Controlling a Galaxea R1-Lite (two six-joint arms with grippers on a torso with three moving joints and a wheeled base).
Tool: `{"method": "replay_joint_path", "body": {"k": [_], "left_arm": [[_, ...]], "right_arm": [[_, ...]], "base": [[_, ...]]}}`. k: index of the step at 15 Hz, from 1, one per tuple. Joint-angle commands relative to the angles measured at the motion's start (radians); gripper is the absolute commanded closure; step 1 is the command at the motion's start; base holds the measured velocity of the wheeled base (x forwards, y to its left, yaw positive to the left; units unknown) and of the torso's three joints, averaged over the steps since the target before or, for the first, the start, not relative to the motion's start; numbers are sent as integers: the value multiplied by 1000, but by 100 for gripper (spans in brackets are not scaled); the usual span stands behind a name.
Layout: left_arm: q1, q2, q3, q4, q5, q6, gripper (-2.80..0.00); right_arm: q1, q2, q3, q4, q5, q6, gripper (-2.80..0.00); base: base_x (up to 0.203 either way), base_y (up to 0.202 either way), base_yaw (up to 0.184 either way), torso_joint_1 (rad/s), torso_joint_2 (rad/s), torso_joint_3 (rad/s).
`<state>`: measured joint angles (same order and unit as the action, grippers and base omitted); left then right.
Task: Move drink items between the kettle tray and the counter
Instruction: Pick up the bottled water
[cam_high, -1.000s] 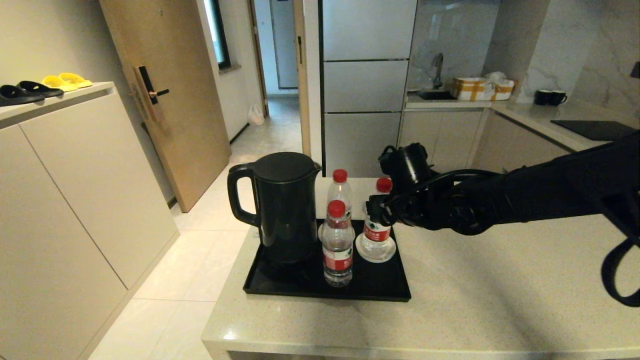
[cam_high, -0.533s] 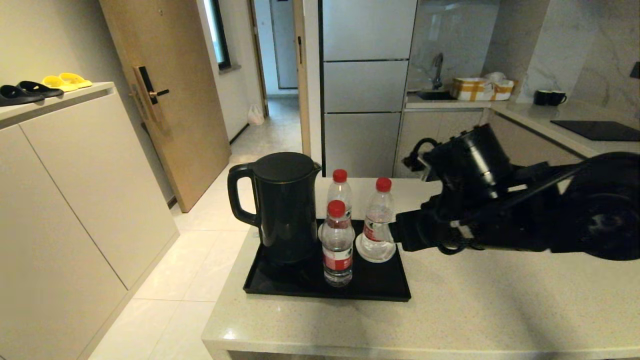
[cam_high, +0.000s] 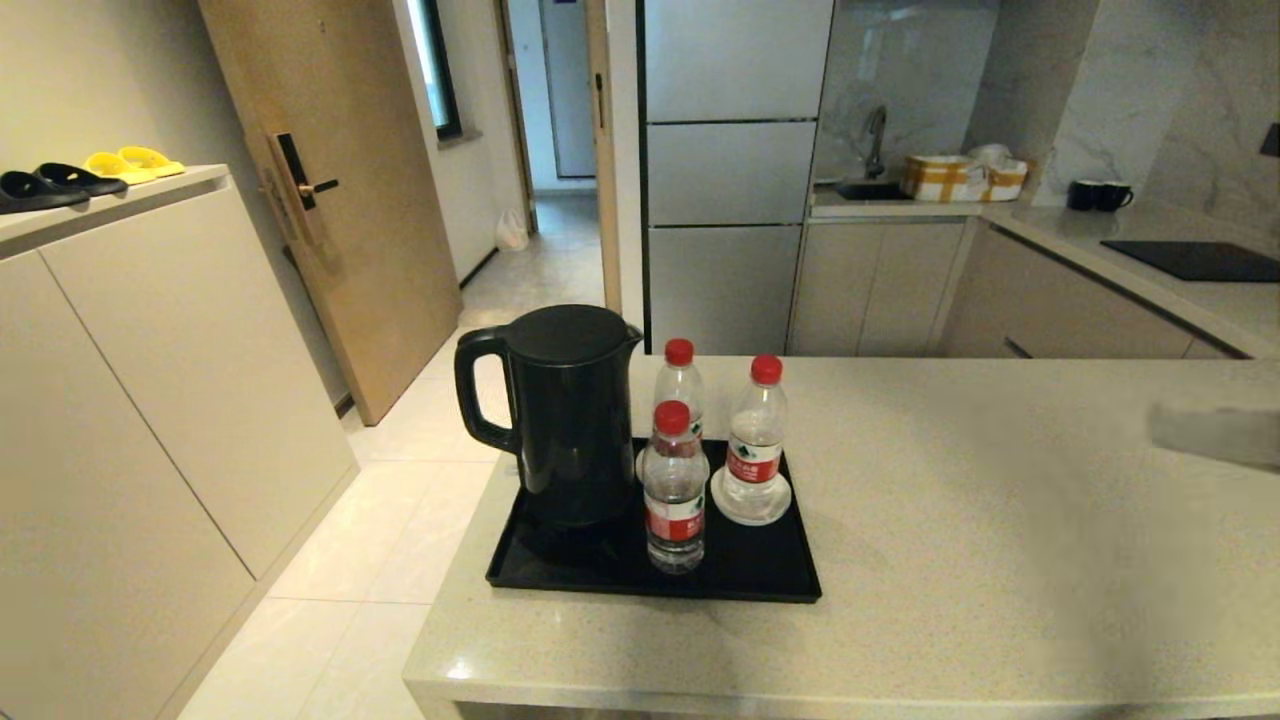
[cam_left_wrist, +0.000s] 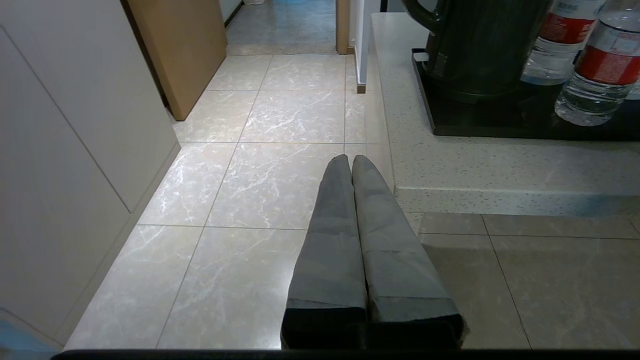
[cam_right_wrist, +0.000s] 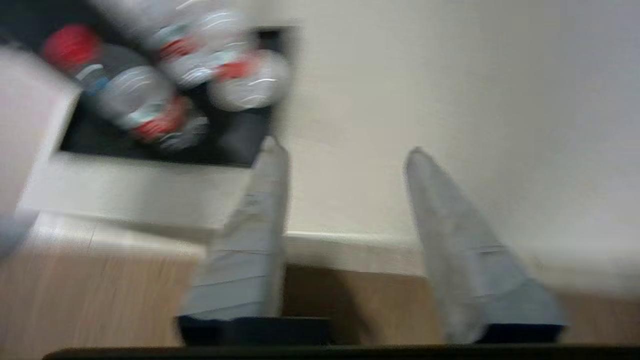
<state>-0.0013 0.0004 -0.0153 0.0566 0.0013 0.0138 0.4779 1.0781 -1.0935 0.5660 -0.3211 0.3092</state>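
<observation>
Three water bottles with red caps stand on the black kettle tray (cam_high: 770, 585) beside the kettle (cam_high: 565, 415): one at the front (cam_high: 675, 495), one behind it (cam_high: 680, 385), and one (cam_high: 757, 440) on a white saucer (cam_high: 750, 508). My right gripper (cam_right_wrist: 345, 150) is open and empty, pulled back over the counter's (cam_high: 1000, 560) front edge, well right of the tray. In the head view only a blurred grey streak (cam_high: 1215, 435) shows at the right edge. My left gripper (cam_left_wrist: 351, 159) is shut and empty, high over the floor off the counter's corner.
A beige cabinet (cam_high: 150, 380) with slippers (cam_high: 60, 178) stands to the left across the tiled floor. At the back are a sink (cam_high: 870, 185), two black mugs (cam_high: 1098, 194) and a black cooktop panel (cam_high: 1190, 260). In the left wrist view the kettle (cam_left_wrist: 480, 45) and tray (cam_left_wrist: 475, 125) sit close ahead.
My right arm has drawn back from the bottle on the saucer, swinging right and almost out of the head view. All three bottles stay standing on the tray.
</observation>
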Motion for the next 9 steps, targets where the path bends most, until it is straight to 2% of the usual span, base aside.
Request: {"method": "replay_joint_path", "body": {"k": [1,3,5,7,9], "left_arm": [[0,1,0,0,0,0,0],[0,1,0,0,0,0,0],[0,1,0,0,0,0,0],[0,1,0,0,0,0,0],[0,1,0,0,0,0,0]], "right_arm": [[-178,-243,-116,302,-22,39,0],[-259,-331,-318,586,-7,85,0],[-313,-470,-394,750,19,79,0],[-378,-610,-368,806,31,-28,0],[-449,-751,-248,815,41,-137,0]], "base": [[0,0,0,0,0,0],[0,0,0,0,0,0],[0,0,0,0,0,0],[0,0,0,0,0,0],[0,0,0,0,0,0]]}}
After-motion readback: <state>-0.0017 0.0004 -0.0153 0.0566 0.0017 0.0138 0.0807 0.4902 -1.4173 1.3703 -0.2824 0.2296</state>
